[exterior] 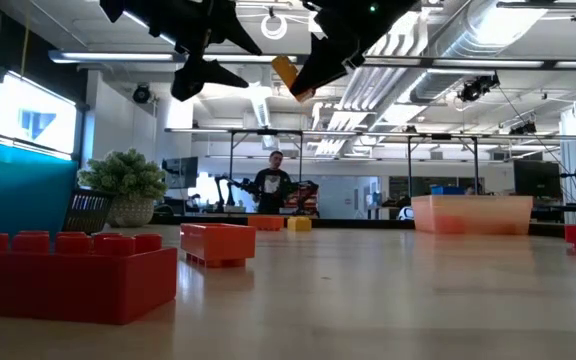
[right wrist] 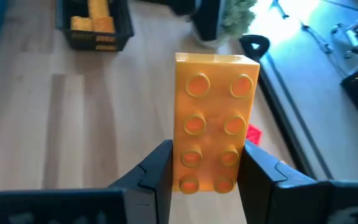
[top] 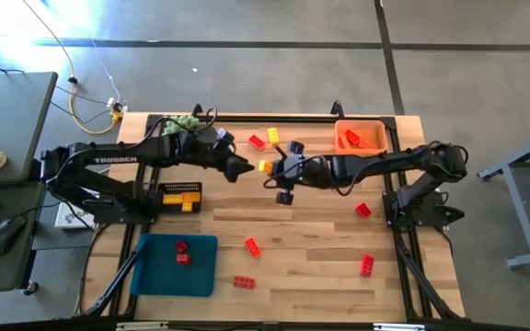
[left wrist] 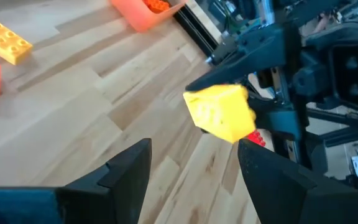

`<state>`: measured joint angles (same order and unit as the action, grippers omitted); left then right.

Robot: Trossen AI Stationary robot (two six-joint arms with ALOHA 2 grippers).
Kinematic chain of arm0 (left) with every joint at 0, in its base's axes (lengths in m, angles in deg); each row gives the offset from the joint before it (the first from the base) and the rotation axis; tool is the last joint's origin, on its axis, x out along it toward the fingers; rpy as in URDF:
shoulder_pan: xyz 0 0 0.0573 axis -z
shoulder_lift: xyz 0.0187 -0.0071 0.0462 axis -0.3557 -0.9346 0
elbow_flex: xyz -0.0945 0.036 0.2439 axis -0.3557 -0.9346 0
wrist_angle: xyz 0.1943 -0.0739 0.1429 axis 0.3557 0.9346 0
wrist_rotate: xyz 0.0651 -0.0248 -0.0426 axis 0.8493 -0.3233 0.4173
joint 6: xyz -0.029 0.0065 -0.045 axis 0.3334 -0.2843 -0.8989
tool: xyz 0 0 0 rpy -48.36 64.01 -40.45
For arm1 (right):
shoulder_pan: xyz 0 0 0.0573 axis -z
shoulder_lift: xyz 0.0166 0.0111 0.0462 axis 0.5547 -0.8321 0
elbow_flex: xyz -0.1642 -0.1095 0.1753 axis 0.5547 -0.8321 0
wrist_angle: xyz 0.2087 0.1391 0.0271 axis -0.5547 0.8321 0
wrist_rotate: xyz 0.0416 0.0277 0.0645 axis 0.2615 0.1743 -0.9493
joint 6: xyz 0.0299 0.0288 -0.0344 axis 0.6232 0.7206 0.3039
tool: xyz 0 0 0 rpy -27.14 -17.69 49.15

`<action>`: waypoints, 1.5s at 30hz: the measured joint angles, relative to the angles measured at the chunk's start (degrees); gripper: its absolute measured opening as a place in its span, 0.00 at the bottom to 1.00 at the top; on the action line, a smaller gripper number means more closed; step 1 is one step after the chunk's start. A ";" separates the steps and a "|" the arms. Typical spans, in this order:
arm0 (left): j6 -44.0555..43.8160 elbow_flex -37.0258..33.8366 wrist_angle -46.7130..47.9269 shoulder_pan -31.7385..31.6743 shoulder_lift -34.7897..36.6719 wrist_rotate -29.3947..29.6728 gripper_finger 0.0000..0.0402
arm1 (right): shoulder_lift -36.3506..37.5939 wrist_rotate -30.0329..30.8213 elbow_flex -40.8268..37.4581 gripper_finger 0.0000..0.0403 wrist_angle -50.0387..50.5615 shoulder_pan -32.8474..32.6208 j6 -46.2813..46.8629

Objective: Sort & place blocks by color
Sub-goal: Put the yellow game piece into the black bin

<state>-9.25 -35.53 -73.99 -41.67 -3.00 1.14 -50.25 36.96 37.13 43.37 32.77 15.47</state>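
My right gripper (top: 272, 168) hovers above the table's middle, shut on a yellow studded brick (right wrist: 215, 118), which also shows in the left wrist view (left wrist: 220, 112) and the low view (exterior: 286, 72). My left gripper (top: 240, 168) is open and faces that brick from the left, a short gap away (left wrist: 191, 163). Loose red, orange and yellow bricks lie flat on the wood, among them a red one (top: 257, 142), a yellow one (top: 272, 136) and an orange one (top: 252, 245). More bricks lie in the trays. My right gripper pinches the yellow brick between its two fingers (right wrist: 156, 171), one on each long side, at the end nearest the wrist (right wrist: 207, 177). The fingers come slanting down from the table's right and lie along the brick. It sticks out past them, studs toward the wrist camera, lifted clear.
A black tray with yellow bricks (top: 180, 195) sits left of centre. A blue tray with red bricks (top: 175, 264) is near-left, and an orange bin with orange bricks (top: 360, 136) is far-right. A green plant ball (top: 184, 122) is far-left. A person stands far behind the table (exterior: 274, 180).
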 joint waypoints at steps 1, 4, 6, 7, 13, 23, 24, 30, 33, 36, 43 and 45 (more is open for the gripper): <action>-0.02 0.00 0.00 -0.28 0.00 0.00 0.57 | -0.01 0.27 0.39 0.28 0.07 0.32 -0.52; -0.02 0.00 -0.07 -0.86 0.00 0.01 0.57 | -0.01 0.51 1.36 0.28 0.05 1.27 -1.53; 0.00 0.00 -0.20 -1.09 0.00 0.01 0.57 | -0.05 0.85 1.85 0.28 0.27 1.92 -1.60; 0.00 0.00 -0.51 -1.22 0.00 0.01 0.57 | -0.07 1.34 2.20 0.28 0.34 2.19 -1.62; 1.40 0.00 -3.29 -1.34 0.00 -0.10 0.57 | -0.07 4.47 6.74 0.28 3.32 3.73 -2.00; 2.56 0.00 -3.70 -1.34 0.00 0.15 0.57 | -0.94 4.17 11.04 0.28 8.27 5.43 3.30; 2.56 0.00 -4.09 -1.34 0.00 0.32 0.57 | -1.61 4.10 11.04 0.28 9.28 5.43 3.90; 2.58 0.00 -6.01 -1.32 0.00 0.46 0.57 | -6.02 5.73 10.96 0.28 10.60 4.25 4.47; 2.87 0.00 -5.72 -1.32 0.00 0.47 0.57 | -7.17 6.52 10.93 0.28 10.46 3.52 5.04; 3.94 0.00 -3.96 -1.32 0.00 0.88 0.57 | -7.79 7.39 10.93 0.28 10.22 2.67 5.56; 3.17 0.00 -1.36 -1.28 -0.02 5.12 0.57 | -9.96 7.57 10.93 0.28 7.94 1.48 4.97; 3.15 0.00 -1.24 -1.28 -0.02 5.15 0.57 | -10.56 7.55 10.93 0.28 7.93 1.45 5.02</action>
<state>-6.11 -35.53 -75.23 -42.95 -3.02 6.28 -60.80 44.51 48.07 51.29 34.23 20.49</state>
